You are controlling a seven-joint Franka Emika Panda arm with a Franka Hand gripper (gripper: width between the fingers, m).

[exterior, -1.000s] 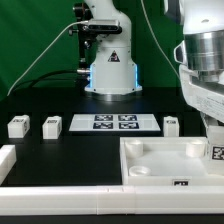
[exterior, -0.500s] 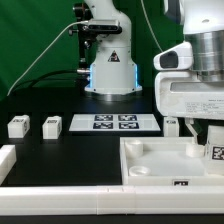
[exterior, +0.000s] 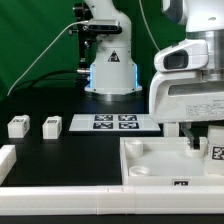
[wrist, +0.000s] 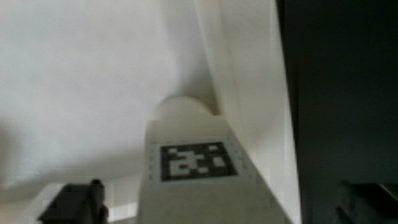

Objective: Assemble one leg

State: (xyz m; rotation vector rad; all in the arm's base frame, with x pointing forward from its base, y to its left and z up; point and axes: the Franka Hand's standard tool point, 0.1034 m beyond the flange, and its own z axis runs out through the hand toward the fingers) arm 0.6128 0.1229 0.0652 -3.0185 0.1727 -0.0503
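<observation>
In the exterior view my gripper (exterior: 204, 140) hangs low over the right end of the large white tray-like part (exterior: 150, 150). A white leg (exterior: 216, 148) with a square tag stands there, right by the fingers. In the wrist view this leg (wrist: 196, 160) lies between my two dark fingertips (wrist: 71, 205), with a gap on each side. The gripper (wrist: 217, 208) is open and holds nothing. Two more legs (exterior: 17, 126) (exterior: 51, 126) stand on the black table at the exterior view's left. A fourth leg is partly hidden behind my hand.
The marker board (exterior: 115, 122) lies mid-table in front of the robot base (exterior: 108, 70). A white rail (exterior: 60, 190) runs along the table's front edge. A white block (exterior: 6, 158) sits at the exterior view's left edge.
My hand has moved left in the exterior view over the tray's right end, and now covers the top of the leg beside the marker board.
</observation>
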